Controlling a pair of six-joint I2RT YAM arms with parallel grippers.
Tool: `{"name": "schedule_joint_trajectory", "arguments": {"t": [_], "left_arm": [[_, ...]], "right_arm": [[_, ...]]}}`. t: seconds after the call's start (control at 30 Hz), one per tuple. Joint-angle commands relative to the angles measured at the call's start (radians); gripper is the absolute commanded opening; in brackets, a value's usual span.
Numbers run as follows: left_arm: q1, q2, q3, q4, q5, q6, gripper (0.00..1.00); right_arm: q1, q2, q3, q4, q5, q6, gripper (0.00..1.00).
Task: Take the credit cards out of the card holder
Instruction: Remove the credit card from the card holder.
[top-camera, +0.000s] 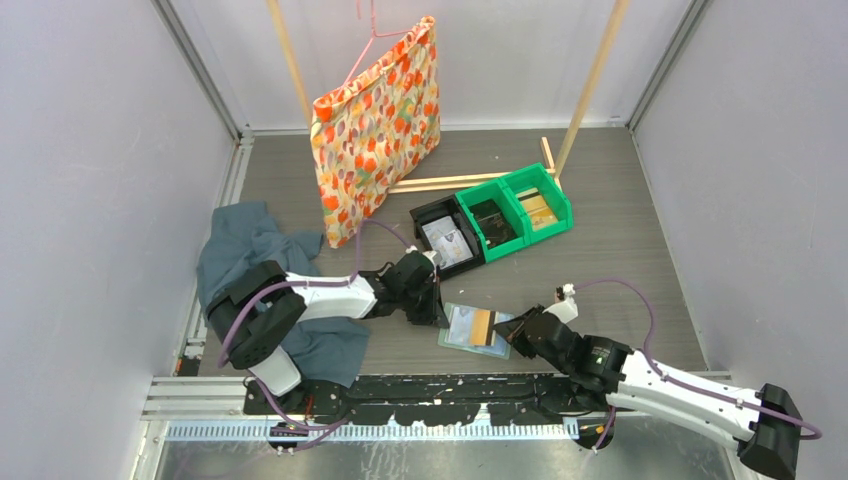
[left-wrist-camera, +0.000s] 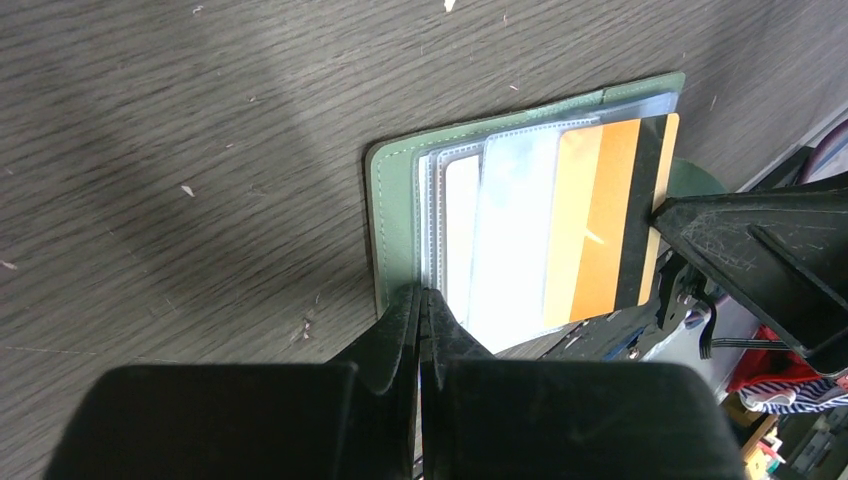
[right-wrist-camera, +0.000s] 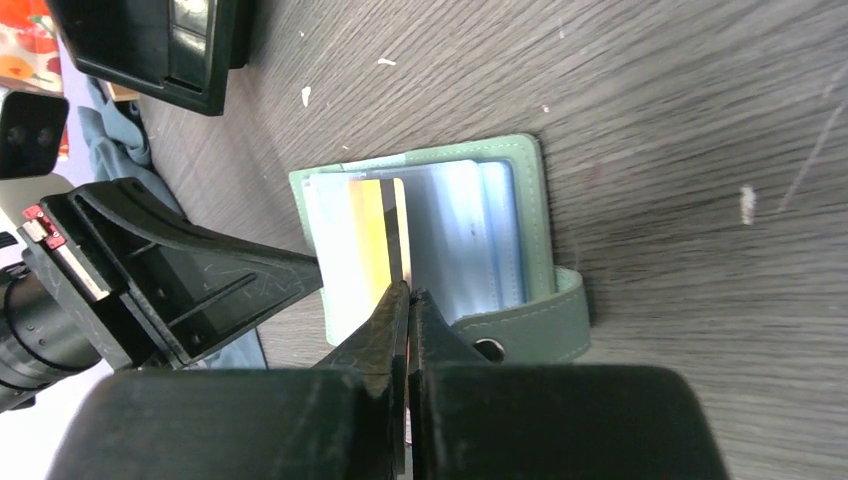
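Top: I see the card holder (top-camera: 475, 328) lying open on the table (top-camera: 610, 250) between my arms. Left wrist: left gripper (left-wrist-camera: 420, 300) pressed together on its green edge. Right wrist: right gripper (right-wrist-camera: 405, 295), also pressed together, meets the orange card (right-wrist-camera: 368, 240); I can't read any lettering

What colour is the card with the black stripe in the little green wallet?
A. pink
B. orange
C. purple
B: the card in the open card holder is orange next to its black stripe, in both wrist views and from above.
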Motion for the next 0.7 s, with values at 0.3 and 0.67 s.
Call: {"name": "schedule_joint_trajectory", "arguments": {"t": [0.3, 0.67], "left_arm": [[-0.004, -0.129, -0.001, -0.194, -0.131, 0.06, 0.11], [-0.004, -0.315, -0.001, -0.225, -0.114, 0.052, 0.36]], "right_arm": [[0.006, -0.03, 0.066, -0.136, 0.048, -0.015, 0.01], [0.008, -0.031, 0.087, -0.048, 0.018, -0.084, 0.01]]}}
